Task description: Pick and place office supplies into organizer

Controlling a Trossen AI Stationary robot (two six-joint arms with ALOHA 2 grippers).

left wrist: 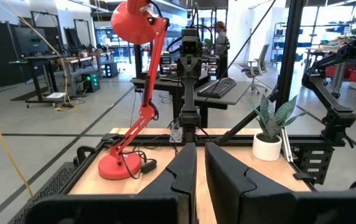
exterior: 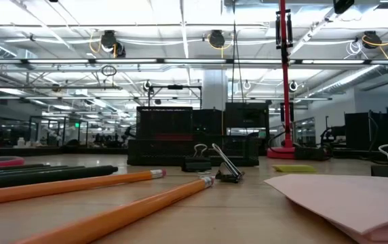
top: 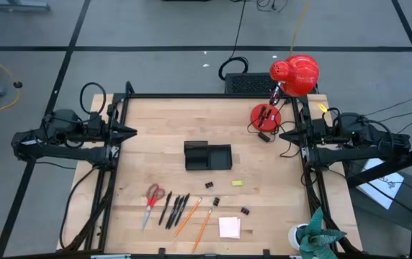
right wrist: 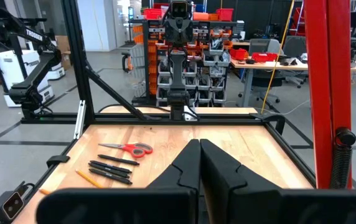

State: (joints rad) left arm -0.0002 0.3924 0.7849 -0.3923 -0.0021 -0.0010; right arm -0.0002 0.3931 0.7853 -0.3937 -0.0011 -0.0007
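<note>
The small black rectangular organizer tray sits near the middle of the pale wooden table, its taller section toward the left arm's side. None of the office supplies is in it yet, so I judge the task not begun. They lie in a loose row between the tray and the near edge of the table, all apart from the tray: the red-handled scissors farthest toward the left arm, then the thin black pens, then the two orange pencils, the pale pink square sticky-note pad, a few tiny black clips and a small yellow piece.

The scissors, pens and pencils all lie with their long axes running roughly from the near edge toward the tray, slightly slanted, so a gripper coming down on them would probably need its fingers set across that line.

The left gripper waits at the left edge of the table, its fingers nearly together with a narrow gap and nothing between them. The right gripper waits at the right edge, fingers pressed together and empty. Both are well apart from the supplies. The scissors and pens lie toward the left arm, the pad and clips toward the right arm.

Beside the right gripper stands a red desk lamp with a round base, and a green plant in a white pot occupies the near right corner.
</note>
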